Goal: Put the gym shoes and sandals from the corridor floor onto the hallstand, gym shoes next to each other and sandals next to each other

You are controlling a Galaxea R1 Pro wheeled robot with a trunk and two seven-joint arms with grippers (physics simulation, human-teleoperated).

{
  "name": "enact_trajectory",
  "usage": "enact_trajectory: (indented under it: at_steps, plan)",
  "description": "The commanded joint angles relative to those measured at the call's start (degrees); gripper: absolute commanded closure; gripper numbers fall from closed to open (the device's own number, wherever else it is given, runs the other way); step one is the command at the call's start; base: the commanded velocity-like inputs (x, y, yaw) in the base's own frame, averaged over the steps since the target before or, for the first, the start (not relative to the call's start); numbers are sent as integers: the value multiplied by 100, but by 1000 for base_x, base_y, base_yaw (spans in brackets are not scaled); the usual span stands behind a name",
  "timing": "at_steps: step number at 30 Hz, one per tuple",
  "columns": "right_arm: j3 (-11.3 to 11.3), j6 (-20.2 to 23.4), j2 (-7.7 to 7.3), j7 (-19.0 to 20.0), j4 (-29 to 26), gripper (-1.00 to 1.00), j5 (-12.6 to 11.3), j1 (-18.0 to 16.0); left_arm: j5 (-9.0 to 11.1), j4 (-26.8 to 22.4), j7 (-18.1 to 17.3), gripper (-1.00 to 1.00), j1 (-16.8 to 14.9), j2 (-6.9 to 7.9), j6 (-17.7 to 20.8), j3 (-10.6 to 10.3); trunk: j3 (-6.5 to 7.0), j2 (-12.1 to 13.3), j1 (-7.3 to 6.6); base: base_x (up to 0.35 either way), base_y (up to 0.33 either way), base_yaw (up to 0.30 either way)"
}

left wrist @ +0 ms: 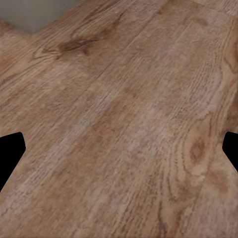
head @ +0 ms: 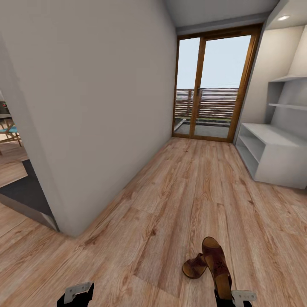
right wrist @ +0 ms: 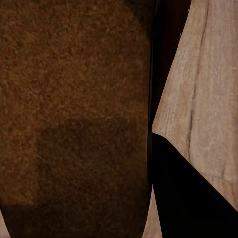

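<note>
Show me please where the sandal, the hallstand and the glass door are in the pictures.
sandal (head: 216, 262): head view, on its tan footbed.
hallstand (head: 273, 134): head view, on the bench's bare top surface.
glass door (head: 224, 85): head view, on the right pane.

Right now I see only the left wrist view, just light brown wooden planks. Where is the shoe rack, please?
Observer: The wide pale grey hallstand with open shelves stands ahead on the right, near the wood-framed glass door.
Operator: Does the right tool carry anything?
Observer: Yes, the right tool appears shut on a dark brown leather sandal.
Operator: And what is at my left side?
Observer: A plain grey wall corner, with a doorway beyond it.
</note>
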Motion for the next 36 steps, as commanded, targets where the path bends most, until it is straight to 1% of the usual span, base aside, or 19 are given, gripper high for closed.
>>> enact_trajectory:
  at_steps: [1, 5, 11, 17, 26, 36]
  plan:
    - [4, -16, -1, 1, 3, 100, -41, -2, 50, 4, -33, -100, -3, -1, -12, 7, -5, -2, -1, 0, 0, 0]
    - [13, -18, 29, 22, -6, 100, -49, -2, 51, 4, -33, -100, -3, 3, -12, 7, -5, -2, -1, 0, 0, 0]
    - [8, -21, 32, 18, -13, 100, -49, -2, 55, 4, -33, -100, -3, 4, -11, 7, -5, -2, -1, 0, 0, 0]
    - [-1, -7, 32, -1, -6, 100, -50, -2, 59, 4, -33, -100, -3, 4, -11, 7, -5, -2, -1, 36, 286, 0]
    - [-1, -9, 32, 1, -25, 100, -55, -2, 59, 4, -33, -100, -3, 4, -11, 7, -5, -2, -1, 108, 302, 0]
    - [-2, -11, 32, -5, -37, 100, -53, -2, 59, 4, -33, -100, -3, 4, -13, 7, -5, -2, -1, 211, 273, -1]
